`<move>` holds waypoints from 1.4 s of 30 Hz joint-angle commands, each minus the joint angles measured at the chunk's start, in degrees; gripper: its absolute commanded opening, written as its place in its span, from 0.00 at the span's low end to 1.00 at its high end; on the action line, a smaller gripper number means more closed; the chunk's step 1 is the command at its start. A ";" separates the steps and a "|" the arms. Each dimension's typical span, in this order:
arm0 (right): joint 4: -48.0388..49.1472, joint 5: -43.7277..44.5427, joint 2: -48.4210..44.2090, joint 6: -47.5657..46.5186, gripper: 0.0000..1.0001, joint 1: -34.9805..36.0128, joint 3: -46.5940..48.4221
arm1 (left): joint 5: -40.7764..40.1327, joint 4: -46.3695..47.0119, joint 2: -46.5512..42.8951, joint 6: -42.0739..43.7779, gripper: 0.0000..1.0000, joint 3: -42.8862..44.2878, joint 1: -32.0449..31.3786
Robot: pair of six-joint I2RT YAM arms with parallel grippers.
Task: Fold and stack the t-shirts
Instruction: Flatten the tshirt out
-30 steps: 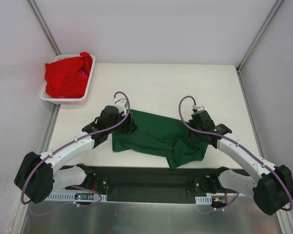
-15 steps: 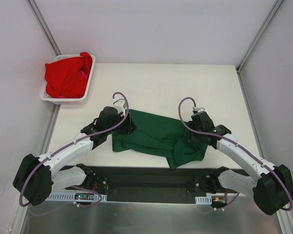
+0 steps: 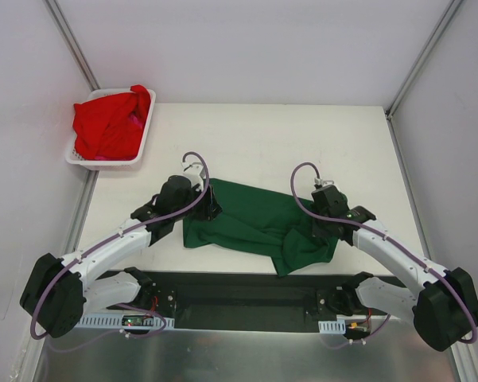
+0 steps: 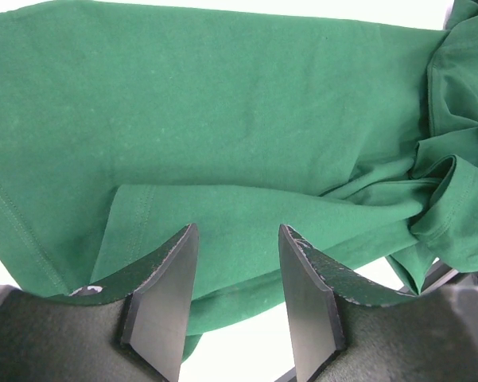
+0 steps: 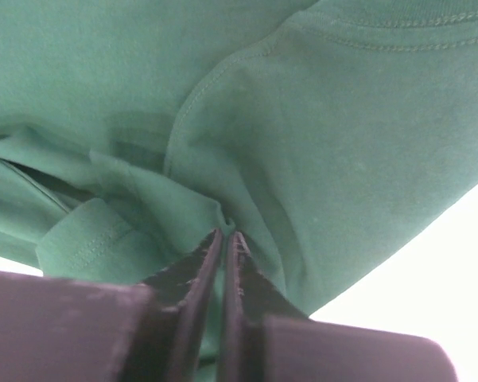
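Folding looks barely begun: the green t-shirt (image 3: 254, 219) lies rumpled on the table (image 3: 302, 143) between the arms, long axis left to right, neck end unclear, and red t-shirts (image 3: 107, 123) wait in the basket (image 3: 103, 163). At its right end the right gripper (image 5: 225, 235) pinches a fold; the left gripper (image 4: 239, 239), half open, holds nothing over its left edge.

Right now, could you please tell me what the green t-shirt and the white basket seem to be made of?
The green t-shirt looks like soft knit cloth, probably cotton, matte: it creases and shows stitched hems. The basket looks like white moulded plastic, fairly smooth: thin rigid walls, seemingly slotted.
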 commanded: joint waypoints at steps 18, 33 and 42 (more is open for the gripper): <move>-13.98 6.92 -15.33 -0.44 0.01 0.22 12.63 | -1.40 1.69 -1.95 0.30 0.43 -1.37 -0.59; -29.28 4.92 -24.47 4.12 0.01 0.22 16.51 | -0.97 1.69 -1.68 0.39 0.42 -1.90 -0.50; -35.52 -5.20 -24.74 7.12 0.20 0.83 13.16 | -0.61 1.69 -0.37 0.39 0.42 -1.11 -0.59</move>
